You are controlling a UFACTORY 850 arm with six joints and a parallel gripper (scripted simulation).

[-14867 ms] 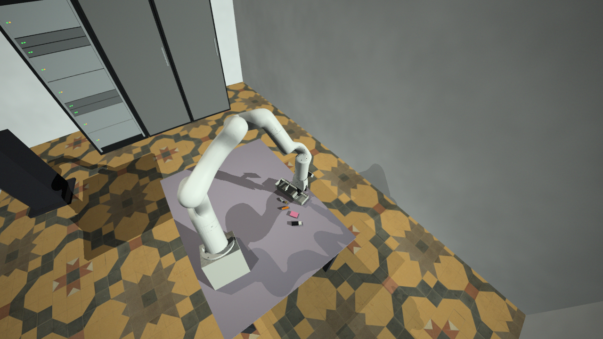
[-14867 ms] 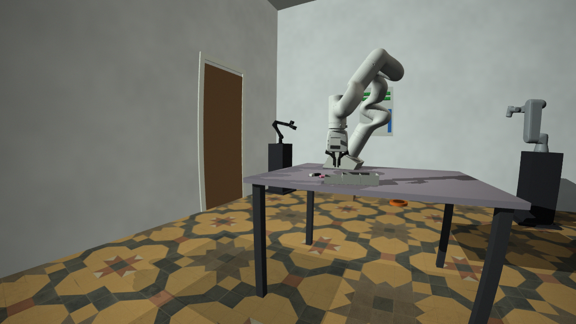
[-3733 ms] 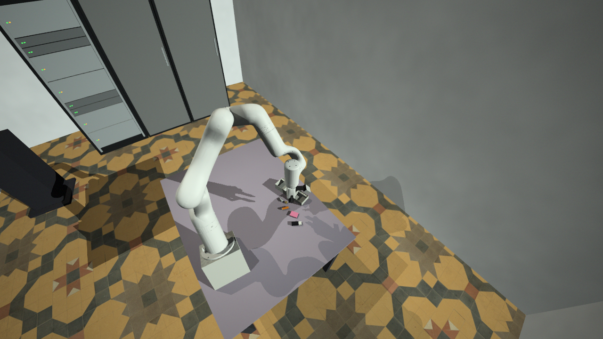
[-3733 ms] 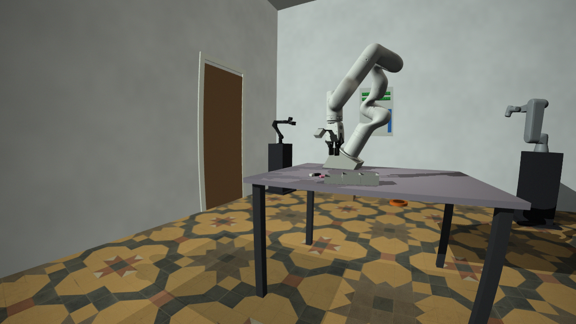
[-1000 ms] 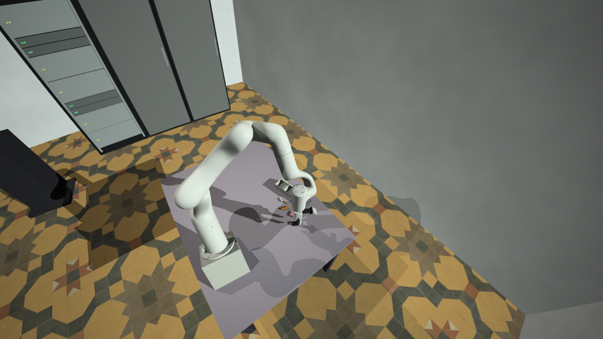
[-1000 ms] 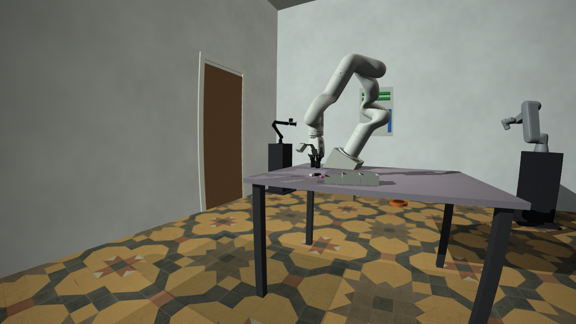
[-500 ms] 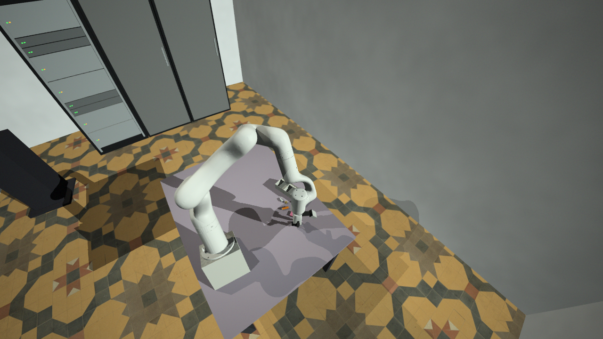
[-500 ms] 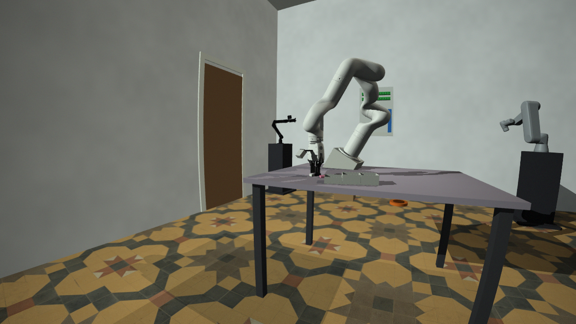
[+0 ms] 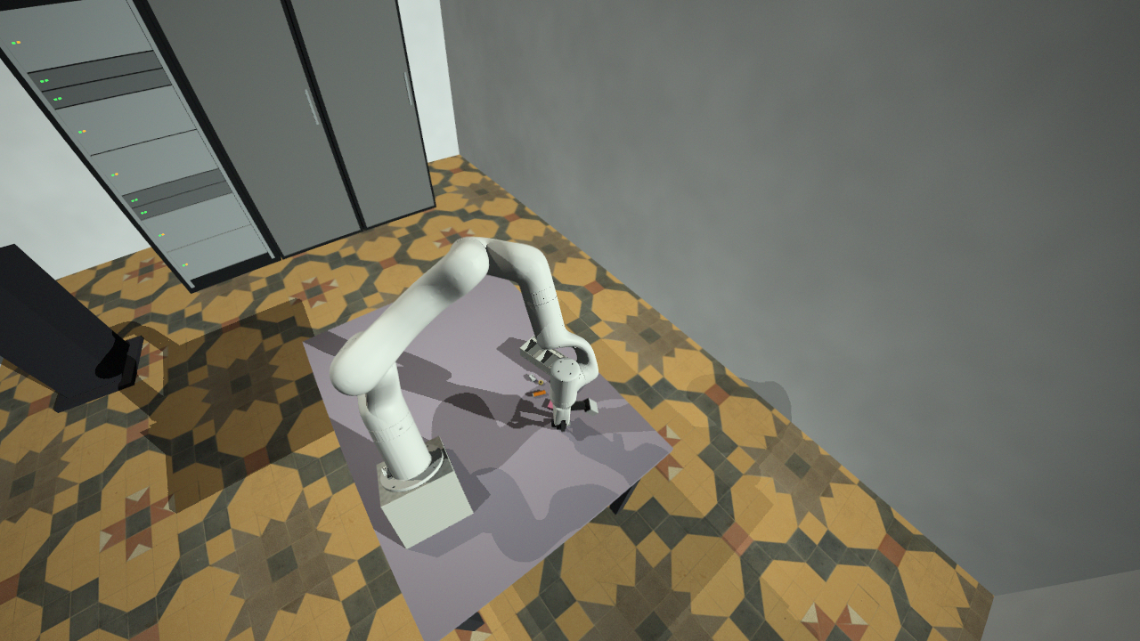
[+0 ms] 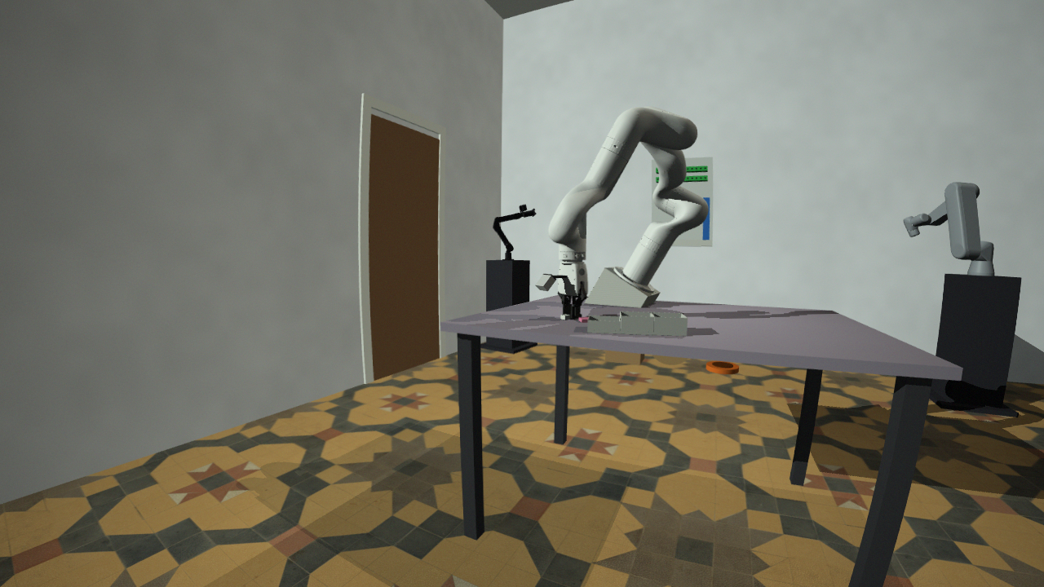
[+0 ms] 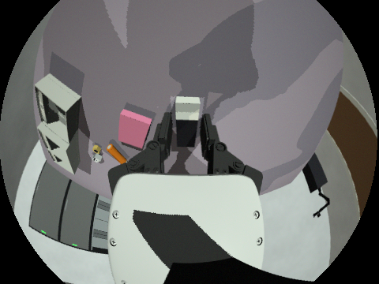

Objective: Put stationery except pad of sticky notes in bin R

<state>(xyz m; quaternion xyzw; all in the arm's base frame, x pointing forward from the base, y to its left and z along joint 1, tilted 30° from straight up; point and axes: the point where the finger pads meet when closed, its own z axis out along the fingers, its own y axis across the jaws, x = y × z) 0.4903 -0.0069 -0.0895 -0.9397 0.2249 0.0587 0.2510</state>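
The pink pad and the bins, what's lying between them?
Wrist view: an orange marker and a small yellowish thing lie between the pink pad and the bins.

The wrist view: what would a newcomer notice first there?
The gripper stands open, its dark fingers on either side of a small black-and-white block on the grey table. Just left of it lies a pink pad, and further left an orange marker beside the pale bins.
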